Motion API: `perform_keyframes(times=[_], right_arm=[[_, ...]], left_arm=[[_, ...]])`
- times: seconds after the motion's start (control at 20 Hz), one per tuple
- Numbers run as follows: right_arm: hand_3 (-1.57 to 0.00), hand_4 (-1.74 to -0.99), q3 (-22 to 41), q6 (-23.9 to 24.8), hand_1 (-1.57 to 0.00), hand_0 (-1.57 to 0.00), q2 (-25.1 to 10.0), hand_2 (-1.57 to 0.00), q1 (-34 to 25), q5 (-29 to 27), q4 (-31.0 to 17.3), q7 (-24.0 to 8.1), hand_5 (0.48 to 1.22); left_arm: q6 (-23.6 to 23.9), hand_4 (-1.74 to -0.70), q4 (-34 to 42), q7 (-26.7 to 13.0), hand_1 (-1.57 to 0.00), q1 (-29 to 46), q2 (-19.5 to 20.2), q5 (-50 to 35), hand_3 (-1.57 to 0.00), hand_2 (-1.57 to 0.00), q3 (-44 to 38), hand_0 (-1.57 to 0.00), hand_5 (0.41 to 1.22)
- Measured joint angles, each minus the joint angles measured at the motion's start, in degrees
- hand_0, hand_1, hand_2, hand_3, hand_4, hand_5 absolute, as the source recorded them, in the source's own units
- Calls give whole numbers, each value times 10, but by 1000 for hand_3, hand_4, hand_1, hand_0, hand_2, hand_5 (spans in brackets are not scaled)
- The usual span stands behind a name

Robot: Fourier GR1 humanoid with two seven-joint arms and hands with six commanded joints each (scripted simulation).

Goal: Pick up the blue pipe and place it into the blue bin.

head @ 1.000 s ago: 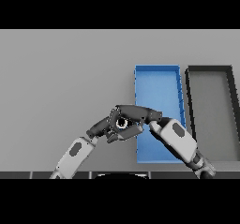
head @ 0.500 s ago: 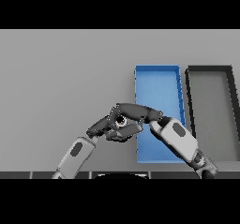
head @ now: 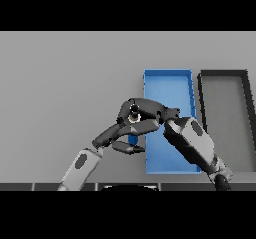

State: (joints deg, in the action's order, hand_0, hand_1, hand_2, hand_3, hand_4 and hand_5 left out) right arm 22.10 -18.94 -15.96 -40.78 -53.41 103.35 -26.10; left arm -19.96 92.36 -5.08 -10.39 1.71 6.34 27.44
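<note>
Blue pipe [head: 132,139] clamped in curled right hand [head: 142,115] beside blue bin [head: 170,83]; left hand [head: 116,137] relaxed.

table [head: 60,83]: matt grey (smooth) | blue bin [head: 167,75]: smooth, plastic-looking | hands: dark, slightly glossy

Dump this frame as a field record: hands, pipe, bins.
right hand: fingers curled, at the blue bin's left edge
left hand: just below and left of the right hand, fingers partly curled, close against it
pipe: only a small blue bit shows between the hands, by the bin's left wall; the right hand holds it
blue bin: right of centre, long side running away from the robot, visible floor bare
dark bin: right of the blue bin, alongside it, bare inside
pipe in bin: not yet
</note>
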Motion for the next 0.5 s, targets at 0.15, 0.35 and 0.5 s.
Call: perform_keyframes(times=[0.15, 0.35, 0.5], right_arm=[[-1571, -1494, -35, 33, -1571, -1571, -29, -1571, -81, -50, 0, 3, 1221], [-1571, -1496, -81, 41, -1571, -1571, -60, -1571, -173, -69, -78, 33, 1221], [-1571, -1497, -110, 93, -1571, -1571, -93, -1571, -214, -40, -137, 42, 1221]], left_arm=[[0, -927, 8, -22, -3, -4, 1, -3, -3, -3, -2, -3, 493], [-1, -916, 22, -23, -1, 2, 8, -1, 0, 0, 0, -1, 486], [1, -899, 22, -28, 0, 2, 10, 6, 0, 0, 3, 0, 487]])
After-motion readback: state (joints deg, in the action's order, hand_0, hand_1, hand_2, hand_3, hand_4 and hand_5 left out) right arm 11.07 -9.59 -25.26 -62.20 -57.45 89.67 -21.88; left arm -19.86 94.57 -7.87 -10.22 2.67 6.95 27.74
